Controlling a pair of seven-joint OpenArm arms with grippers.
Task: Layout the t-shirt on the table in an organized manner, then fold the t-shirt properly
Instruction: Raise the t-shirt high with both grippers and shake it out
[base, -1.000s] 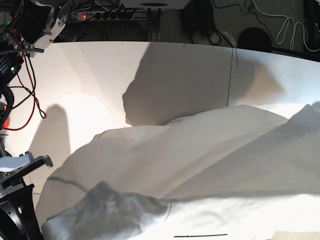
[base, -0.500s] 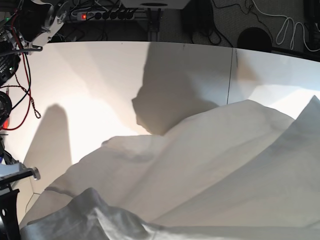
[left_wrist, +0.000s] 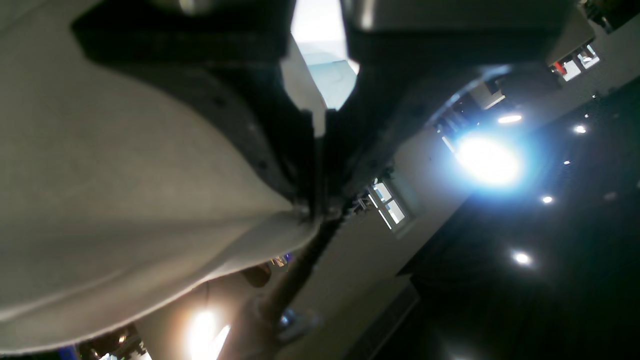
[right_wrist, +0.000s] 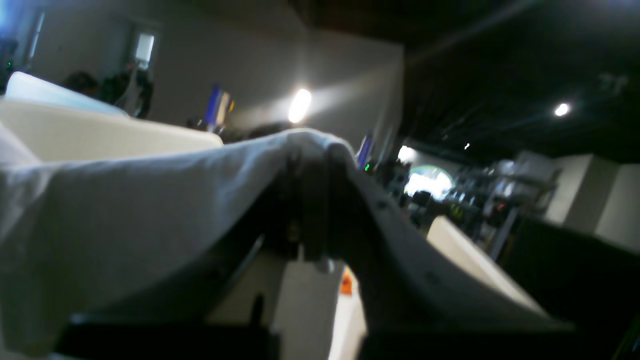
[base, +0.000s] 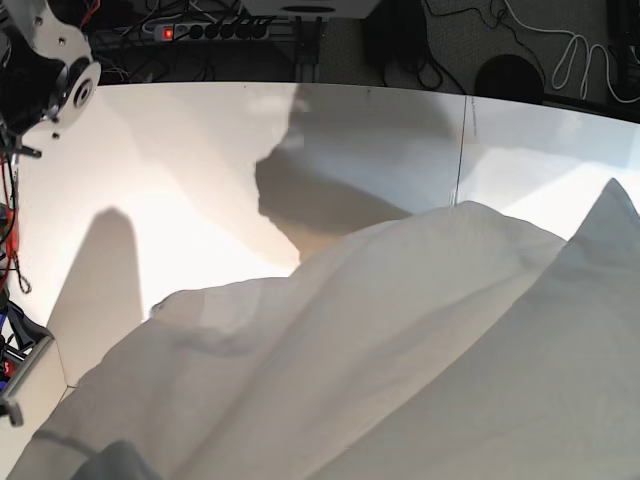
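Note:
The white t-shirt (base: 400, 330) is lifted off the table (base: 200, 150) and billows across the lower half of the base view, with its far edge resting on the tabletop. In the left wrist view my left gripper (left_wrist: 318, 207) is shut on a fold of the t-shirt (left_wrist: 125, 200), held high, with the camera facing the ceiling. In the right wrist view my right gripper (right_wrist: 312, 165) is shut on another edge of the t-shirt (right_wrist: 125, 210), which drapes over the fingers. Neither gripper's tips show in the base view.
A joint of the arm (base: 60, 70) hangs over the table's far left corner. A power strip (base: 210, 30) and cables (base: 570, 50) lie behind the far edge. A dark seam line (base: 460, 150) crosses the tabletop.
The shirt has risen and spread toward the camera. The grey fold at the bottom left has nearly left the frame. The arm on the left has moved up.

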